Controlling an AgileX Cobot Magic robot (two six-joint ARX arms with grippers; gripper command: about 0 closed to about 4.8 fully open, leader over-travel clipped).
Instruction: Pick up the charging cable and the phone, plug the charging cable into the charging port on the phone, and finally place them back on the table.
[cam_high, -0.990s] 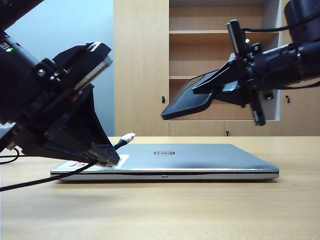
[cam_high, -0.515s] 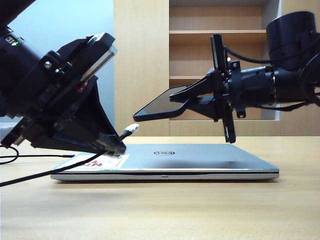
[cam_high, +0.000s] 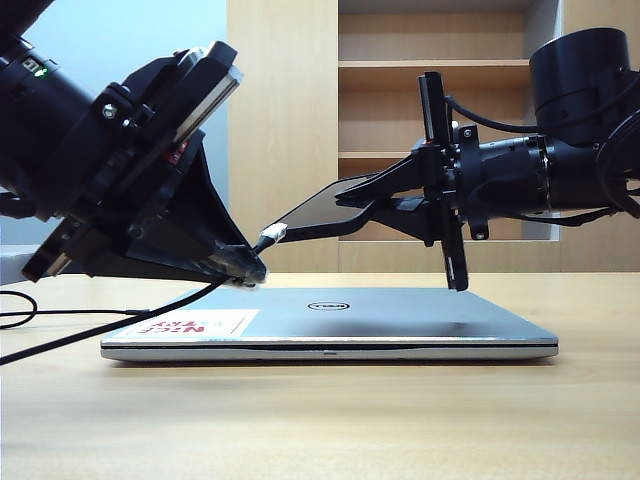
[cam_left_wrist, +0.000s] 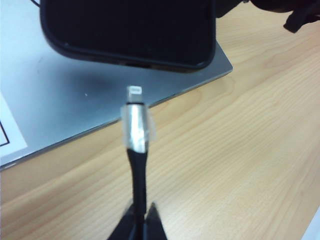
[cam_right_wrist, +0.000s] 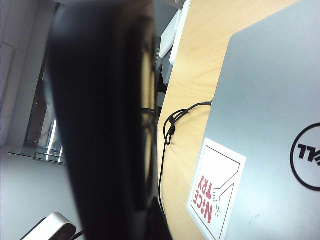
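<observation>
You have a pale wood-grain table (cam_high: 320, 420) with a smooth, faintly satin top. The laptop (cam_high: 400, 315) lid is brushed silver metal, matt, bearing a white paper sticker (cam_high: 195, 324) with red print. Your phone (cam_left_wrist: 127, 27) is glossy black, its rim smooth plastic. The cable (cam_left_wrist: 137, 175) is matt black rubbery cord ending in a shiny silver metal plug (cam_left_wrist: 135, 127). Both grippers, left (cam_high: 240, 265) and right (cam_high: 355, 200), look like matt black plastic.

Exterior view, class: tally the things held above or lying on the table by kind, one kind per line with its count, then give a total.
Phones: 1, the phone, held in the right gripper
Cables: 1, the charging cable, held in the left gripper
Laptops: 1, the closed laptop on the table
Total: 3
</observation>
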